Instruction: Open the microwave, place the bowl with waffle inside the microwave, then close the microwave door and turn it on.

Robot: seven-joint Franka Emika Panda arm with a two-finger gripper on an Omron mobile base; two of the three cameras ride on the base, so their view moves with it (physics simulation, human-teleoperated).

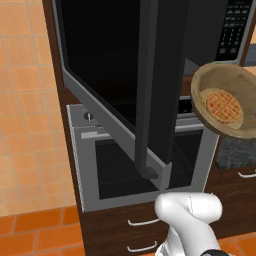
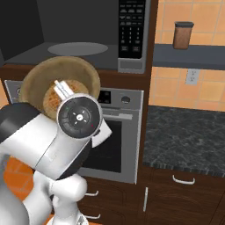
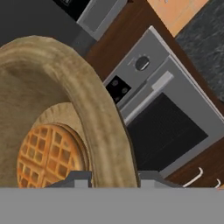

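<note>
The tan wood-like bowl (image 1: pixel 222 102) hangs tilted in the air, with the round waffle (image 1: pixel 224 106) lying in it. My gripper (image 3: pixel 113 179) is shut on the bowl's rim (image 3: pixel 107 144), one finger on either side of it. In the right base view the bowl (image 2: pixel 59 83) hangs just below and in front of the microwave (image 2: pixel 79 39) cavity, where a pale turntable (image 2: pixel 79 48) shows. The microwave door (image 1: pixel 110 70) is swung wide open to the left, its dark bar handle (image 1: pixel 152 95) pointing toward me. The black keypad strip (image 2: pixel 132 28) is to the right of the cavity.
A silver oven (image 2: pixel 118 140) with a knob and dark window sits under the microwave. To the right, a dark stone counter (image 2: pixel 189 136) lies over brown drawers. A brown jar (image 2: pixel 183 35) stands on a shelf above it. The open door blocks the left side.
</note>
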